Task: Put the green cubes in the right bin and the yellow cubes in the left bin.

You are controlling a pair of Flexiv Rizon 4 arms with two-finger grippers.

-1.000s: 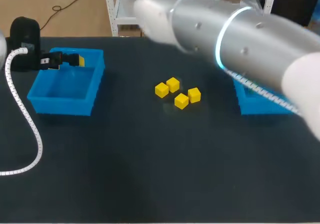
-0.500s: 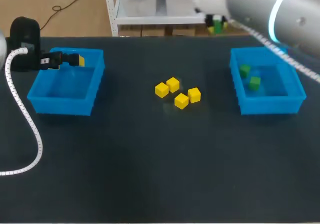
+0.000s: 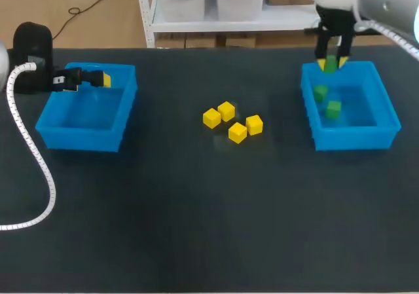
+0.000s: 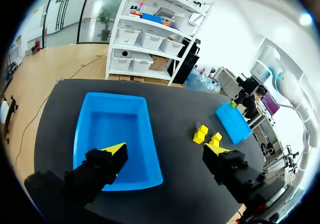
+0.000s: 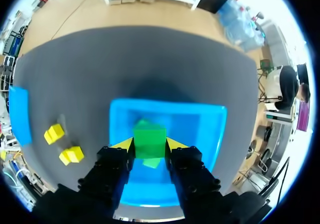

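My right gripper (image 3: 332, 63) is shut on a green cube (image 5: 149, 140) and hangs above the far part of the right blue bin (image 3: 353, 139). Two green cubes (image 3: 319, 93) (image 3: 334, 109) lie inside that bin (image 5: 200, 134), partly hidden under the held cube in the right wrist view. Several yellow cubes (image 3: 211, 118) (image 3: 237, 132) lie in a loose cluster at the table's middle. My left gripper (image 3: 101, 80) stands open over the far edge of the left blue bin (image 3: 78, 139). In the left wrist view nothing is between its fingers (image 4: 112, 151), and that bin (image 4: 110, 129) holds no cubes.
A white ribbed cable (image 3: 29, 156) from my left arm runs along the table's left side. The yellow cubes (image 4: 201, 133) lie between the two bins, with dark bare tabletop (image 3: 209, 228) in front of them.
My right arm, which blocked the head view, has swung back and right. Its gripper with the green cube now hangs over the right bin. The left arm has not moved.
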